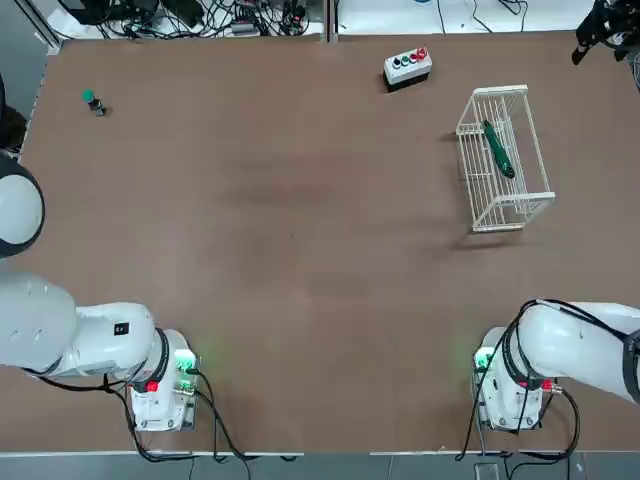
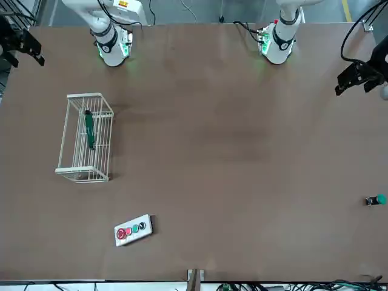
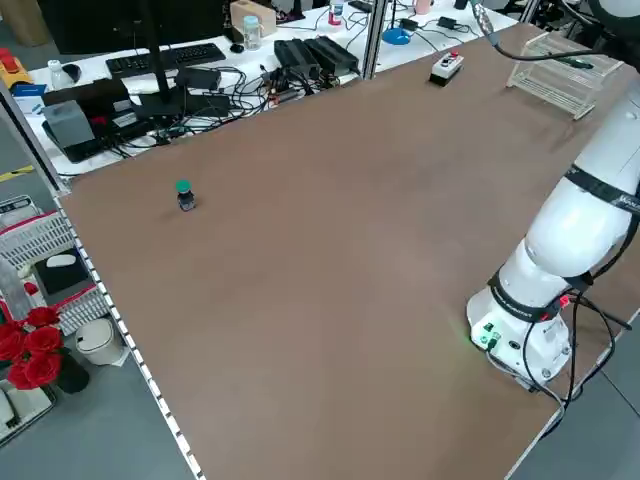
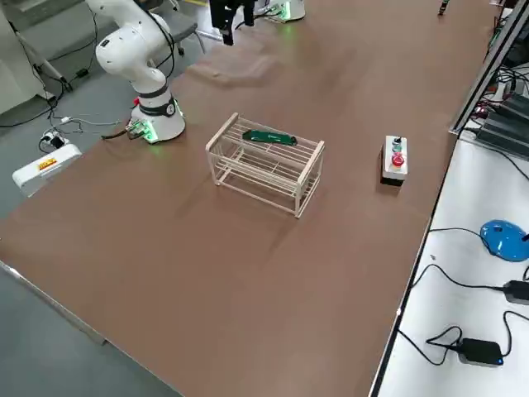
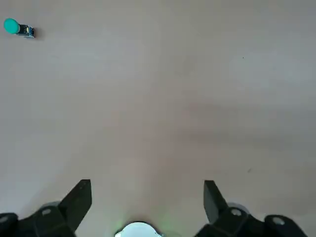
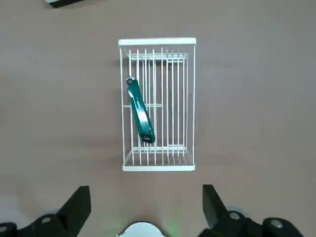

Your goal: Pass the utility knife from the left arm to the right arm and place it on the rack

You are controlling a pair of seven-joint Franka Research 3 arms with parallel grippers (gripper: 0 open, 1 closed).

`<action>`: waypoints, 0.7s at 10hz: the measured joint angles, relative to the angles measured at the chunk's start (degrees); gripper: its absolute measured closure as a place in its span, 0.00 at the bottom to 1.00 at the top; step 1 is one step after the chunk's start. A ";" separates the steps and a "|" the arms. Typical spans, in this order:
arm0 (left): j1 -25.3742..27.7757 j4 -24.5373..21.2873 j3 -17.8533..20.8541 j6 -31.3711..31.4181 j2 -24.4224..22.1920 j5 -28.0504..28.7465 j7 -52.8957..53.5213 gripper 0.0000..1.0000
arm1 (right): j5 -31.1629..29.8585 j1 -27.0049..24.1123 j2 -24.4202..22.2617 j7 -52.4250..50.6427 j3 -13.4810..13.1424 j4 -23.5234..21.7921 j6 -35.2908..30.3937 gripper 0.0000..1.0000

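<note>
The big brown table (image 1: 300, 250) takes up pretty much everything. The glossy white left arm (image 1: 70, 335) with black joint bands sits on its base at the near left corner, and the matching white right arm (image 1: 580, 350) is at the near right corner.

The right arm's dark two-finger gripper (image 6: 146, 200) hangs high above the table, with fingers (image 6: 79, 202) spread wide apart and nothing between them. In its wrist view it looks straight down on the rack. The left arm's dark gripper (image 5: 147, 197) is also up in the air over bare table, fingers (image 5: 81, 197) wide apart, empty too.

Then there's the white wire basket-style rack (image 1: 505, 160), a rectangle of thin parallel bars, standing on the far right part of the table. The slim dark green utility knife (image 1: 498, 148) is lying on top of the rack's bars, at a slight angle, toward one long side.

A small grey box with coloured buttons (image 1: 408, 66) sits near the far edge, a bit left of the rack and not touching it. Way over at the far left is a tiny green-capped item (image 1: 93, 101), all alone.
</note>
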 joint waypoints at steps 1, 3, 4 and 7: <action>0.00 0.00 0.02 0.00 0.00 0.00 0.00 0.00 | -0.03 0.00 0.83 0.10 0.68 1.19 0.71 0.00; 0.01 0.03 0.23 0.00 0.00 0.00 0.01 0.00 | -0.05 0.00 5.85 0.13 0.80 5.76 1.50 0.00; 0.02 0.04 0.47 0.00 0.00 0.00 0.36 0.00 | -0.05 0.00 8.98 0.19 0.80 8.92 1.62 0.00; 0.10 0.06 1.10 0.00 0.00 0.00 1.66 0.00 | -0.05 0.00 15.74 0.33 0.81 15.83 1.53 0.00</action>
